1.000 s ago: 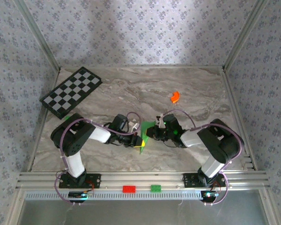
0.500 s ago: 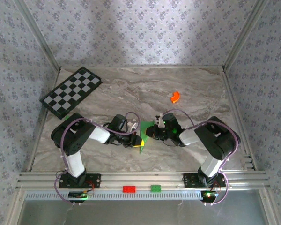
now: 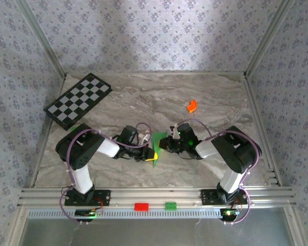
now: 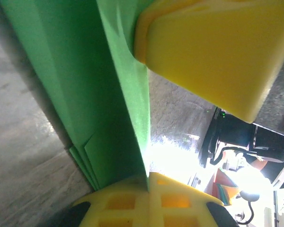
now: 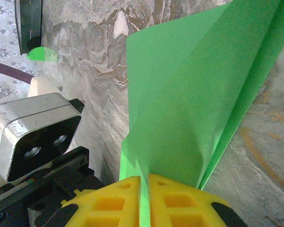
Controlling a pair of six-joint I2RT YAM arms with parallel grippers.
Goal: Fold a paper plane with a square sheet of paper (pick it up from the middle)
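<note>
Lab test cell: aluminium frame (image 3: 154, 193), wallpapered walls (image 3: 154, 36).

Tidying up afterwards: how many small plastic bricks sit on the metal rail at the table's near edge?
2: a small red plastic brick left of centre on the metal rail, and a small green plastic brick right of it. Others may be hidden.

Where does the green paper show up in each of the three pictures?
Top external: green paper sits low centre on the marbled table.
Left wrist: the paper runs from the upper left down to bottom centre.
Right wrist: the paper fans from bottom centre up to the top right.
Shared landmark: the table's grey marbling behind the paper.
</note>
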